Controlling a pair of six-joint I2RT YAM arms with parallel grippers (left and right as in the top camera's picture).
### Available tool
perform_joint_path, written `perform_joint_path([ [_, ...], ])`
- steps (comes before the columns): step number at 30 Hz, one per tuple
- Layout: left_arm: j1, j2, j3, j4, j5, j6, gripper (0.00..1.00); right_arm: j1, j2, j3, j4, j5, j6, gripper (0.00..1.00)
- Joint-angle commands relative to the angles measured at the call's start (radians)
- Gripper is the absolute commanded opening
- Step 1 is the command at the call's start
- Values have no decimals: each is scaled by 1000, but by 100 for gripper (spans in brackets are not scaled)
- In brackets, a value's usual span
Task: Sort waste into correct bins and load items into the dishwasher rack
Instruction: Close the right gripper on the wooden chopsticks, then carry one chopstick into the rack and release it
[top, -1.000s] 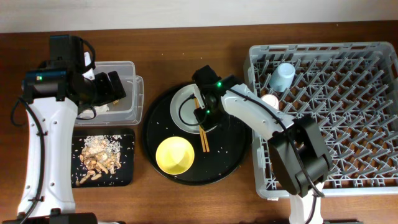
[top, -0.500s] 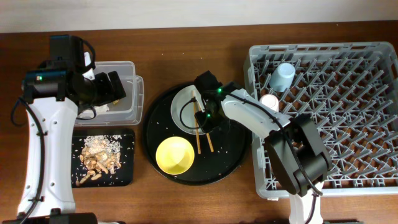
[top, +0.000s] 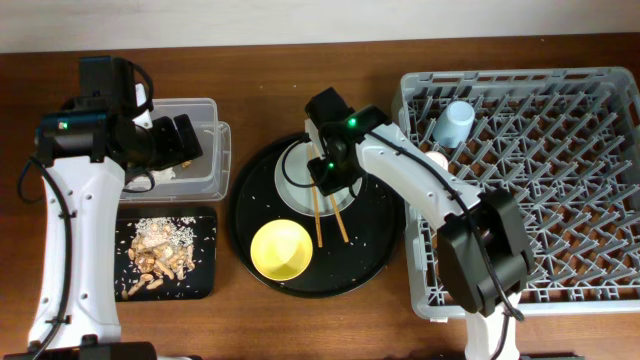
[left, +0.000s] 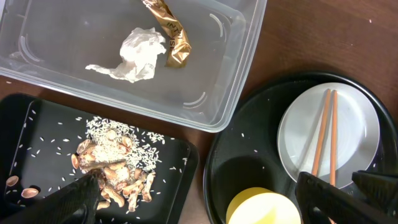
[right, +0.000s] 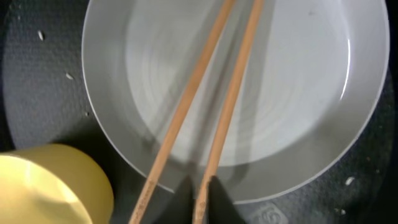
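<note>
On the round black tray (top: 372, 262), the lower right is bare but for stray crumbs and open from above. The yellow bowl (top: 281, 250) fills the tray's lower left. The plate (top: 290, 180) takes its upper half, and the chopsticks (top: 319, 222) slant off the plate toward the bowl. The right arm (top: 400, 175) crosses the tray's upper right. The rack (top: 560, 200) stands close against its right edge, and the tub (top: 222, 150) and flat tray (top: 205, 285) crowd its left. Beyond its far edge lies a wide band of bare desk (top: 300, 80).

Your light is bright and even from above. The plate (right: 298, 93) shows soft glare, the chopsticks (right: 186, 118) cast faint shadows, and the right fingers (right: 217, 202) sit blurred.
</note>
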Motion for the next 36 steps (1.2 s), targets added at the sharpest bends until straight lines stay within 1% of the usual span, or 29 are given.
perform_joint_path([
  [1, 2, -9, -1, -1, -14, 0, 100, -5, -25, 2, -7, 11, 7, 24],
  [3, 2, -9, -1, -1, -14, 0, 100, -1, -18, -19, 3, 18, 7, 29],
  [7, 2, -9, -1, -1, -14, 0, 100, 0, -6, -78, 74, 27, 6, 30],
  [9, 2, -9, -1, -1, -14, 0, 100, -1, -6, -121, 127, 27, 6, 32],
  [13, 2, -9, -1, -1, -14, 0, 100, 0, -6, -220, 256, 26, 6, 32],
  [15, 2, -9, -1, -1, -14, 0, 100, 0, -6, -246, 283, 27, 6, 32],
  [16, 2, -9, -1, -1, -14, 0, 100, 0, -6, -254, 289, 27, 6, 29],
  [17, 2, -9, -1, -1, -14, 0, 100, 0, -6, -257, 290, 27, 6, 24],
  [18, 2, -9, -1, -1, -14, 0, 100, 0, -6, -257, 290, 26, 6, 16],
  [20, 2, -9, -1, -1, -14, 0, 100, 0, -6, -253, 288, 26, 6, 6],
  [21, 2, -9, -1, -1, -14, 0, 100, -1, -10, -246, 285, 23, 6, 4],
  [23, 2, -9, -1, -1, -14, 0, 100, -1, -25, -223, 269, 23, 6, 4],
  [30, 2, -9, -1, -1, -14, 0, 100, -16, -136, -84, 110, 27, 7, 4],
  [34, 2, -9, -1, -1, -14, 0, 100, -109, -232, -43, -32, 27, 3, 4],
  [36, 2, -9, -1, -1, -14, 0, 100, -175, -277, -43, -102, 27, -35, 4],
])
